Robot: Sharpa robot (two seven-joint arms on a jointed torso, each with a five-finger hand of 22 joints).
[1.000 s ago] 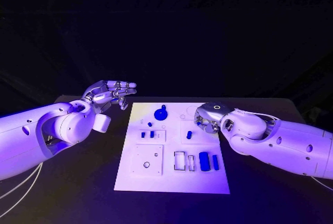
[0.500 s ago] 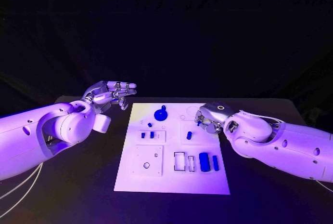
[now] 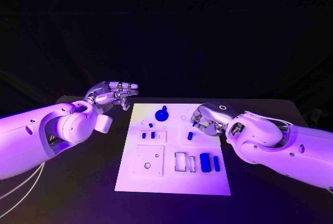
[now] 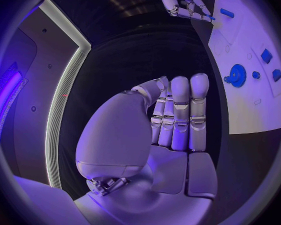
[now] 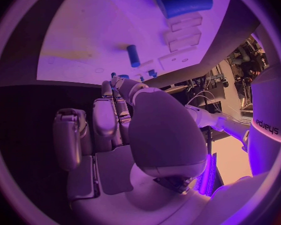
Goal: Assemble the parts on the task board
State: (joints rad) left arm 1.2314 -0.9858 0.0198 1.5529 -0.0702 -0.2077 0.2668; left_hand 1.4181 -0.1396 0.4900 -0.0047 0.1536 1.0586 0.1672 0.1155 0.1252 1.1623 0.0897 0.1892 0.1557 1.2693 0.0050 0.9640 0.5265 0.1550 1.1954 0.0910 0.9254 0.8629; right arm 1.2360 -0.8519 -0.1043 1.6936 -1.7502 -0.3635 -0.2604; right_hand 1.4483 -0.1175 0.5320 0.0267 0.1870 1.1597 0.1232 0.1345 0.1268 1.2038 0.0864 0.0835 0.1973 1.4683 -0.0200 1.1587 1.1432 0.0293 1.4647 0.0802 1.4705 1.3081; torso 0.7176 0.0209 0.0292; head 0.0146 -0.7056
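Since a second ago, the right hand (image 3: 205, 119) has slid a little further over the task board (image 3: 173, 183), fingers curled together, holding a small blue peg. Its wrist view shows another small blue peg (image 5: 133, 55) just past the fingertips. Off the board's far corner, the left hand (image 3: 111, 94) hangs, fingers curled, empty.

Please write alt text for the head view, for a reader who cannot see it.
A white task board with small blue parts lies on a black table. The right hand reaches over its right edge; the left hand hovers beside its far left corner.
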